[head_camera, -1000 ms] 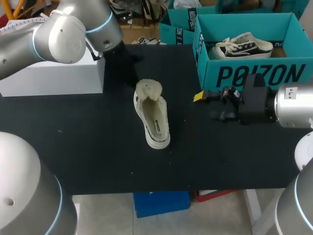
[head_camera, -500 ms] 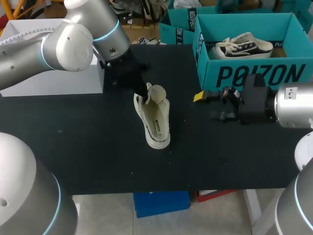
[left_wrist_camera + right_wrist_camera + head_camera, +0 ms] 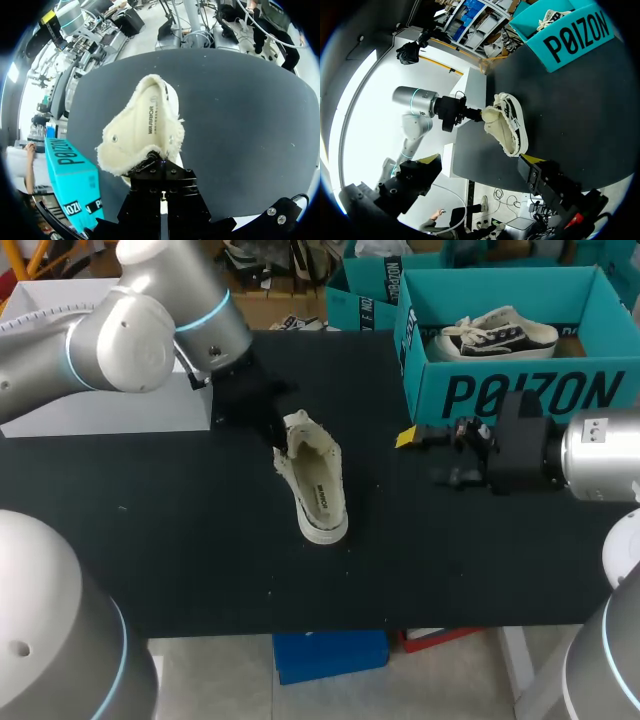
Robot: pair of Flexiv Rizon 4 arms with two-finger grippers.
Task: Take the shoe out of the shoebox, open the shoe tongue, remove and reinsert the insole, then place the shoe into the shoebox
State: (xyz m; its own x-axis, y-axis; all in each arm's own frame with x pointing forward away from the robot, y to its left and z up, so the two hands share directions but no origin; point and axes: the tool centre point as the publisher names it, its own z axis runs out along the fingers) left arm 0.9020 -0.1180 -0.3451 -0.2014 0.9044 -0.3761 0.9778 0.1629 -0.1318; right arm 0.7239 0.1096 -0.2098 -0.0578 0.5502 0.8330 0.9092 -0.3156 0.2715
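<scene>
The cream fleece-lined shoe (image 3: 320,495) lies on the black desk (image 3: 180,540), its long axis running straight out from the left gripper (image 3: 284,438), whose jaws pinch what seems its fleecy tongue (image 3: 145,125); the right gripper (image 3: 425,456) stands open, well apart.

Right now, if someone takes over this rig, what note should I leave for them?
Left tool: shut on the fleecy tongue end of the cream shoe.
Right tool: open, empty, by the teal shoebox.
The shoe lies on the table, out of the box; a black-and-white sneaker sits in the box.
Done: shoe out.
To do, likely: finish opening tongue, insole out and back, shoe into box.
</scene>
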